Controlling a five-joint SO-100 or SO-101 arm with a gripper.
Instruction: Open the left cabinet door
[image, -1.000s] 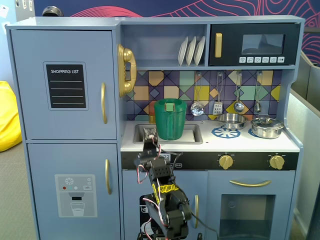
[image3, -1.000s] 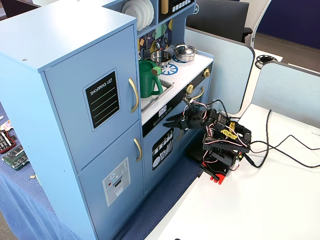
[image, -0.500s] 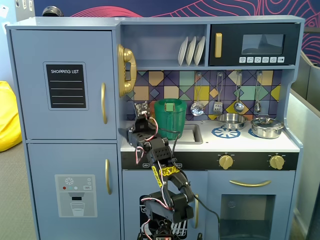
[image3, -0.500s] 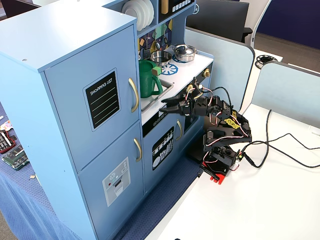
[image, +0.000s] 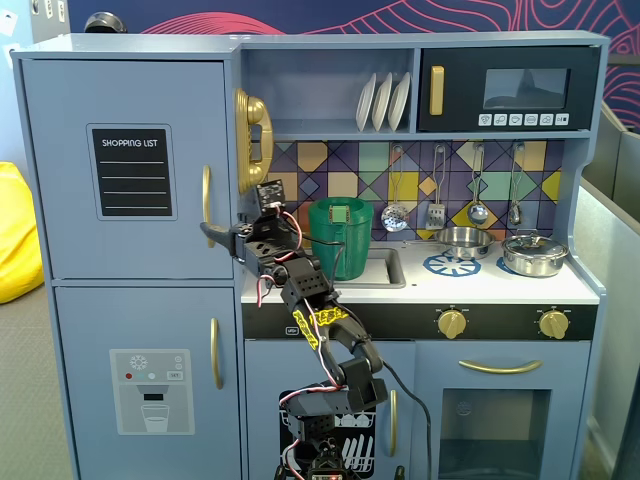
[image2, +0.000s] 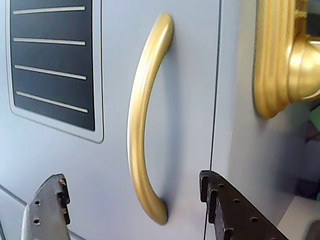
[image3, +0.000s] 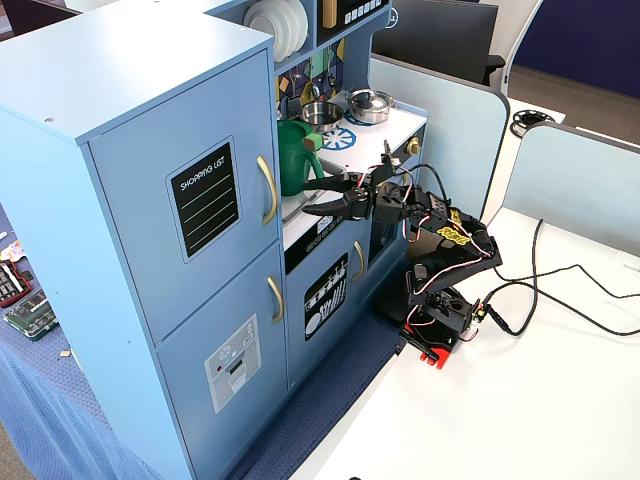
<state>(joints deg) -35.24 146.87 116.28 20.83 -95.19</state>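
Left cabinet door (image: 125, 165): blue-grey, with a black chalkboard panel (image: 132, 171) lettered and ruled in white. Door handle (image2: 145, 120): gold, satin sheen. Wall phone (image: 252, 140): gold. Lower door (image: 145, 385): same blue-grey, with a pale grey dispenser panel (image: 151, 390). Tool (image2: 132, 212): one finger dark grey, the other near black. Arm (image: 315, 310): black, with yellow patterned tape and red and white wires. Backsplash (image: 420, 175): geometric tiles in purple, yellow, teal and orange. Pitcher (image: 340, 237): green. Plates (image: 384, 100): white. Bench (image3: 520, 400): white.
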